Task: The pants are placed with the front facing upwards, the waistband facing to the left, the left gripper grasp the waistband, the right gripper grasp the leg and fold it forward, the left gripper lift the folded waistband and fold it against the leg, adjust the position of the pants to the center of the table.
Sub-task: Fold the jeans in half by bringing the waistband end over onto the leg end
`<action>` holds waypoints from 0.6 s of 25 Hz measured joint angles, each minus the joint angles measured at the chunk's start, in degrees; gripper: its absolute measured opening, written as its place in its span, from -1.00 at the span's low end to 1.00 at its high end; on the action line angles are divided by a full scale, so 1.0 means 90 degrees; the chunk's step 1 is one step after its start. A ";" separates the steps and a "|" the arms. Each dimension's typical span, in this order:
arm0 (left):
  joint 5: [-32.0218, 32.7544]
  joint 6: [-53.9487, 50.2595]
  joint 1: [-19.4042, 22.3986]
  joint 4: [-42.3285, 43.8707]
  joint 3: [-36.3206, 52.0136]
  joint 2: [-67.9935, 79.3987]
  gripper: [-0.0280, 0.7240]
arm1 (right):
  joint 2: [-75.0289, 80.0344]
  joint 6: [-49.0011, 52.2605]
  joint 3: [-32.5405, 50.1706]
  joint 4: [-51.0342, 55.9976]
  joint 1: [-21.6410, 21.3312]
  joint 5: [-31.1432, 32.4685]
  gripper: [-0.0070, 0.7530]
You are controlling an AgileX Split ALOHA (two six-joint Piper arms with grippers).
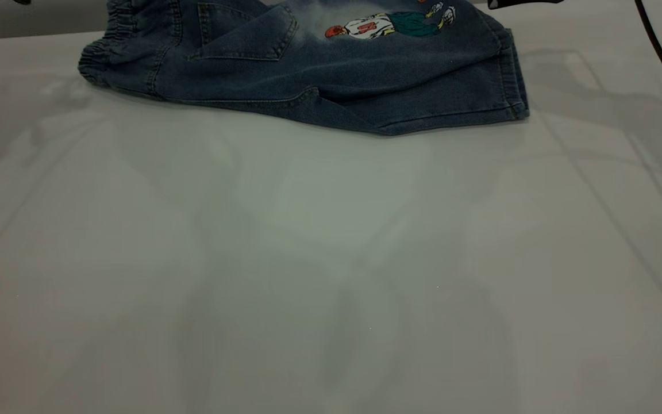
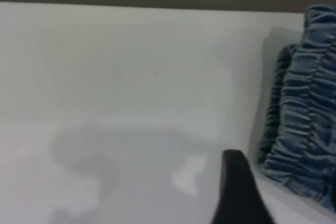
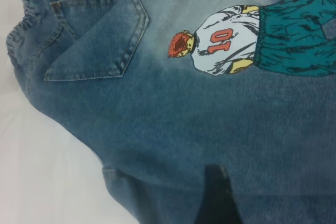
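The pants (image 1: 308, 69) lie at the far edge of the tabletop (image 1: 331, 259), well away from its centre, with the waistband (image 1: 104, 57) at the left end and the leg hems at the right end. From their look I judge that the first fold is already made, because two denim layers lie one over the other, and a back pocket and the cartoon print (image 1: 391, 24) face up. The fold of the waistband against the leg and the move to the centre remain to do. The left pincer (image 2: 239, 192) is just beside the waistband, not touching it; only one dark finger shows, so I cannot tell if it is spread or pressed together. The right pincer (image 3: 215, 195) hangs over the pants on the near side of the print, and its state I cannot tell either. The exterior view shows most of the garment but almost nothing of the arms; the wrist views show the ruched band (image 2: 304, 103) and the print (image 3: 252, 40) closely.
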 joint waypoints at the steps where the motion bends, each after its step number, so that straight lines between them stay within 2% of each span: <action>1: 0.0000 0.0000 0.0000 -0.0083 0.0000 0.0055 0.21 | 0.0000 0.0000 0.0000 0.0000 0.0000 0.0000 0.14; 3: -0.0067 0.0000 -0.0003 -0.0254 0.0000 0.0169 0.33 | 0.0000 0.0000 0.0000 0.0000 0.0000 0.0000 0.14; 6: -0.0149 0.0000 -0.0003 -0.0575 0.0000 0.0394 0.41 | 0.0000 0.0013 0.0000 0.0000 0.0000 0.0007 0.14; 11: -0.0257 0.0015 -0.0056 -0.1308 -0.0008 0.0794 0.43 | 0.0000 0.0055 0.0000 0.0000 0.0000 0.0041 0.14; 15: -0.0258 0.0244 -0.0138 -0.1476 -0.0140 0.1208 0.43 | 0.0000 0.0055 0.0000 0.0000 0.0049 0.0045 0.14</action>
